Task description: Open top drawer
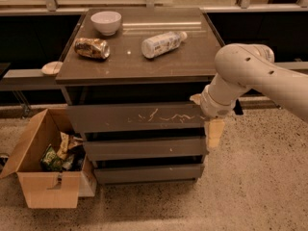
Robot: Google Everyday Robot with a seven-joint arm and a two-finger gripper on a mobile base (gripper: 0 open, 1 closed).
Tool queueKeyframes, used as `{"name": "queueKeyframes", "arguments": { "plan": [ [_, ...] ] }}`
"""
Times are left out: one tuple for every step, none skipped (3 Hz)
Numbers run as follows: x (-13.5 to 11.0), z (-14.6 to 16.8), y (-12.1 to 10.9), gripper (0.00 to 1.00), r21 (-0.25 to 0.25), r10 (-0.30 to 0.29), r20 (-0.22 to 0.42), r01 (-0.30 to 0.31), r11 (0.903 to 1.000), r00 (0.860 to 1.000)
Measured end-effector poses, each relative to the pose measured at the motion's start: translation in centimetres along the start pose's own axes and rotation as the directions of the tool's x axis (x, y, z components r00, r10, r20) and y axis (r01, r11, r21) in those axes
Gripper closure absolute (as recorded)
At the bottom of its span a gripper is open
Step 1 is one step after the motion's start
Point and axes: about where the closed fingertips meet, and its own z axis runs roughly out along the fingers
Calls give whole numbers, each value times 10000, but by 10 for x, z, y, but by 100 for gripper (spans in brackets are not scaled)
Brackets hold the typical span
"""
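The top drawer is the wide grey-brown front with pale squiggly scratches, just under the cabinet top, above two narrower fronts. My gripper is at the drawer's right end, on the white arm coming in from the right. It is open: one tan finger is by the drawer's upper right corner and the other hangs down past its lower right corner. The arm's wrist hides the drawer's right edge. I cannot tell whether the fingers touch the drawer.
On the cabinet top are a white bowl, a crumpled can and a lying plastic bottle. An open cardboard box with snack bags stands on the floor at the left. A rail runs behind.
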Motion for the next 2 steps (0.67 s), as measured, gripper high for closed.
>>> {"name": "queueKeyframes", "arguments": {
  "plan": [
    [8,1,-25,0,213,-131,-168,135,9997,9998],
    [11,10,-48,0,234,-185,-411,195,9995,9990]
  ]
}}
